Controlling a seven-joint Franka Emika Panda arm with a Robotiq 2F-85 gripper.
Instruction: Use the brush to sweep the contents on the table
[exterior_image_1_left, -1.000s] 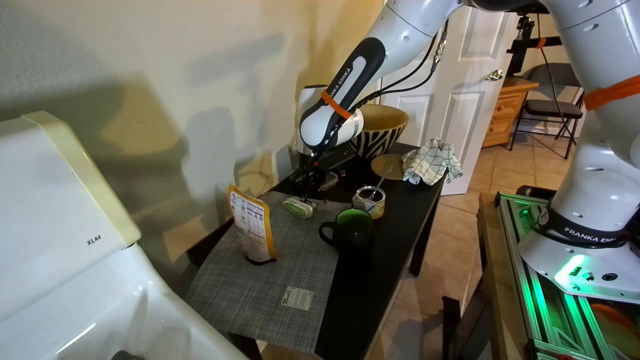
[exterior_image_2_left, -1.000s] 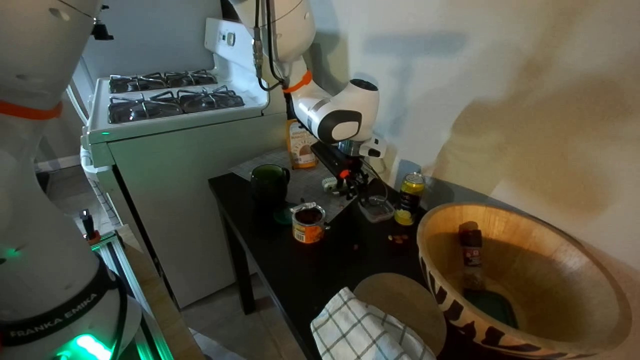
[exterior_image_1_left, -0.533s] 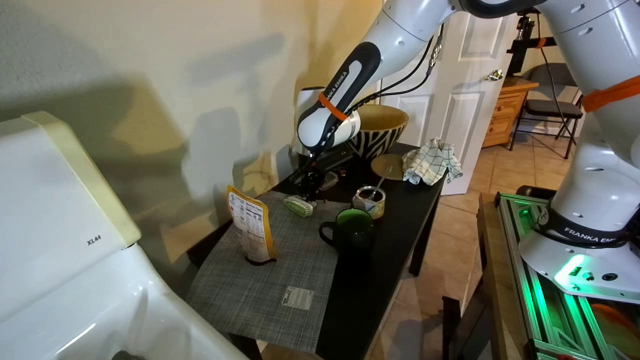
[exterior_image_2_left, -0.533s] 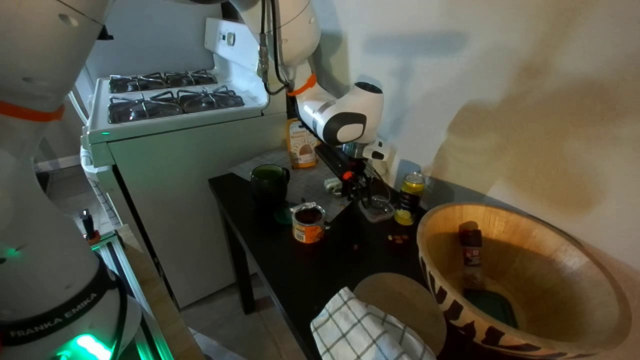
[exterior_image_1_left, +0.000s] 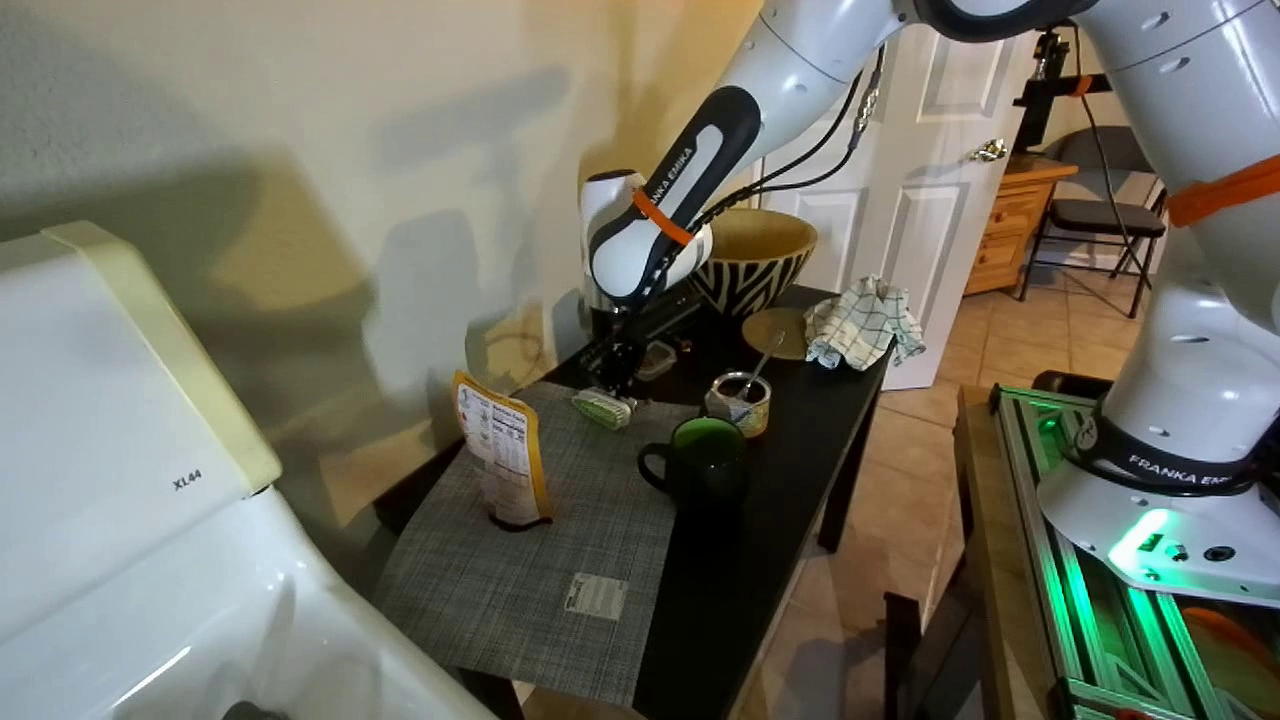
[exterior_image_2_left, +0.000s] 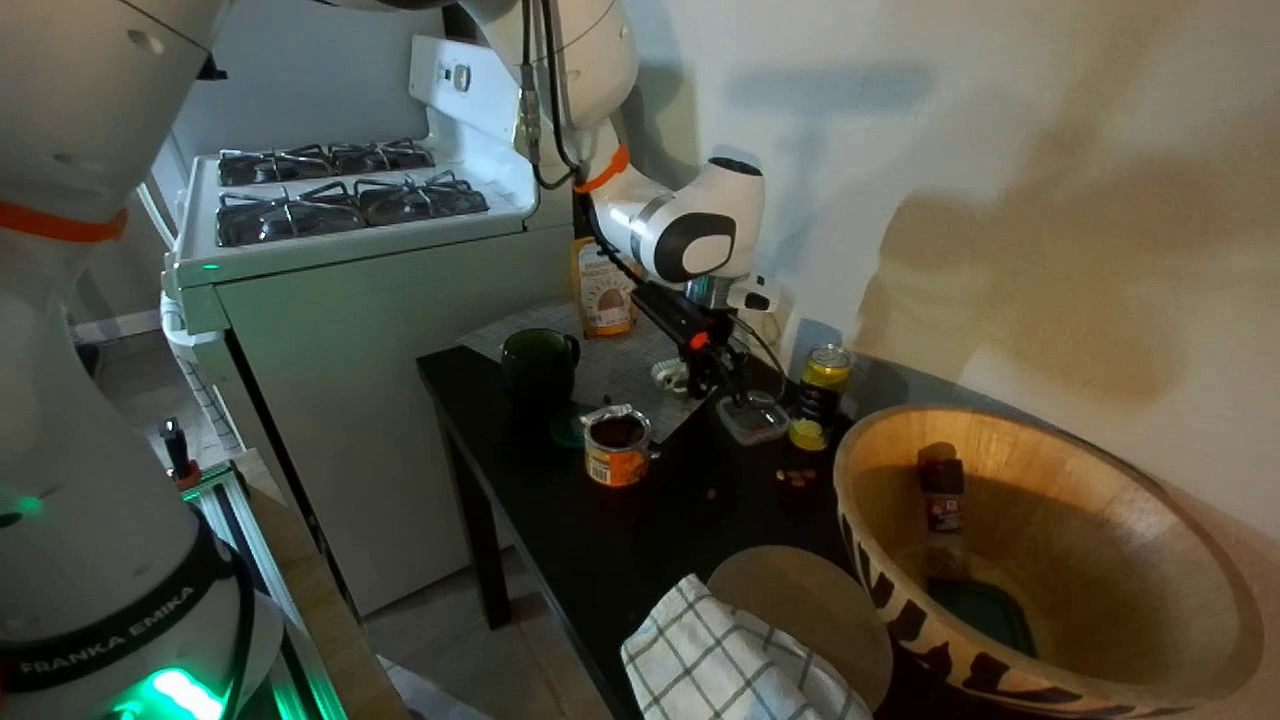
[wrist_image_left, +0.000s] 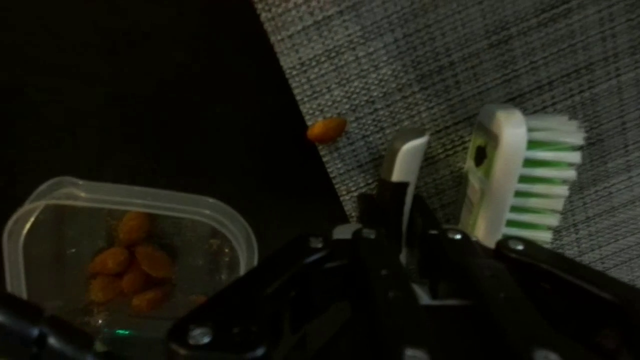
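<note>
Plastic brush (wrist_image_left: 506, 175), woven mat (exterior_image_1_left: 600, 510), smooth wooden bowl (exterior_image_2_left: 1090, 530)

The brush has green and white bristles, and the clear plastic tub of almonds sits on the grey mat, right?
No, the wrist view shows the clear tub on the black table, off the grey mat. It holds almonds, and the brush has green and white bristles.

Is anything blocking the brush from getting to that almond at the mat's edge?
Nothing visible: the gripper holds the brush by its handle, and the wrist view shows just mat between that handle and the almond. The clear tub stands off to one side.
</note>
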